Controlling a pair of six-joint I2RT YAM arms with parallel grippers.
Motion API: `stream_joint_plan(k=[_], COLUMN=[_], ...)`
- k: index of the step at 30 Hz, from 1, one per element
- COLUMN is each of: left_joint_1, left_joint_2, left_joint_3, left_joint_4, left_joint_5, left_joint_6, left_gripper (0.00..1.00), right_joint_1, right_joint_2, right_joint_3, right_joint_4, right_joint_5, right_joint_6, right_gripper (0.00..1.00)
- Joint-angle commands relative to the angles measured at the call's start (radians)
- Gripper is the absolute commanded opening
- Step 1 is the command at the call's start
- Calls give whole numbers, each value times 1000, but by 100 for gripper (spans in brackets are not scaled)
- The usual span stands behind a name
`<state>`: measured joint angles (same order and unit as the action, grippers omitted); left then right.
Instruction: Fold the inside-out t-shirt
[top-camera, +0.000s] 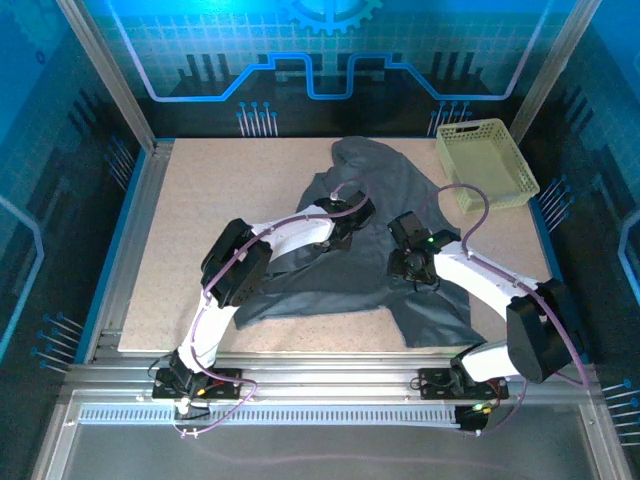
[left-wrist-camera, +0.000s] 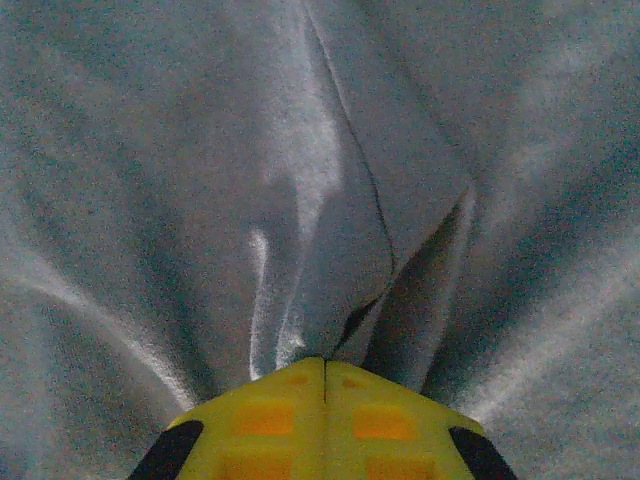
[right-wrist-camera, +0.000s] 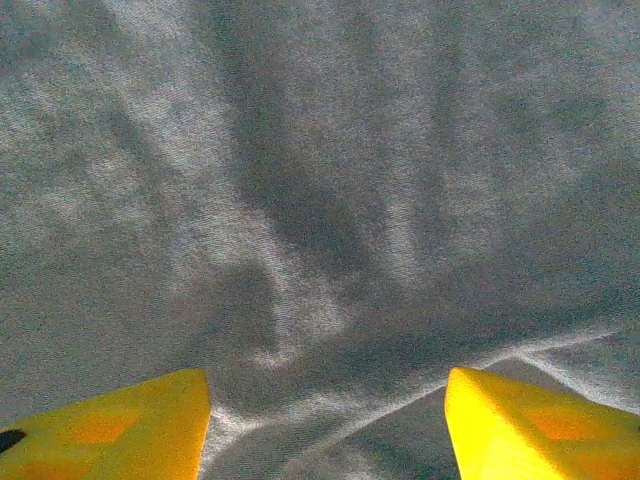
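Observation:
The inside-out t-shirt (top-camera: 400, 190) is a dark slate-grey cloth lying crumpled across the middle and right of the table, from near the basket to the front edge. My left gripper (top-camera: 345, 238) is down on its middle. In the left wrist view its yellow fingers (left-wrist-camera: 270, 415) meet tip to tip, the left gripper (left-wrist-camera: 325, 365) shut on a pinch of the t-shirt (left-wrist-camera: 200, 180), with creases fanning out from the pinch. My right gripper (top-camera: 412, 275) rests over the shirt's right half. In the right wrist view the right gripper (right-wrist-camera: 327, 378) is open, fingers wide apart above the t-shirt (right-wrist-camera: 330, 200).
A pale yellow-green plastic basket (top-camera: 486, 163) stands at the back right corner, just clear of the shirt's edge. The beige table top (top-camera: 220, 220) shows bare to the left of the shirt. Metal frame rails run along the near edge.

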<state>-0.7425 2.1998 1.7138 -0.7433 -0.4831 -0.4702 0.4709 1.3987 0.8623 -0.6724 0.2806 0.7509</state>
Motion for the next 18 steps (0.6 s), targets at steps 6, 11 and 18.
stream_joint_plan(k=[6,11,18], left_joint_1=[-23,-40,-53], left_joint_2=[-327,-569,-794], left_joint_3=[-323,-620,-941], left_joint_4=[214,404,613], left_joint_5=[-58,-5,103], left_joint_6=[-20,-66,-148], left_gripper=[0,0,0], right_joint_1=[-11,-20,-18], right_joint_2=[31,120,349], right_joint_3=[70,165,353], right_joint_4=[2,62,209], right_joint_5=[13,-17,-208], right_joint_6=[-54,-117,-213], right_gripper=[65,65,65])
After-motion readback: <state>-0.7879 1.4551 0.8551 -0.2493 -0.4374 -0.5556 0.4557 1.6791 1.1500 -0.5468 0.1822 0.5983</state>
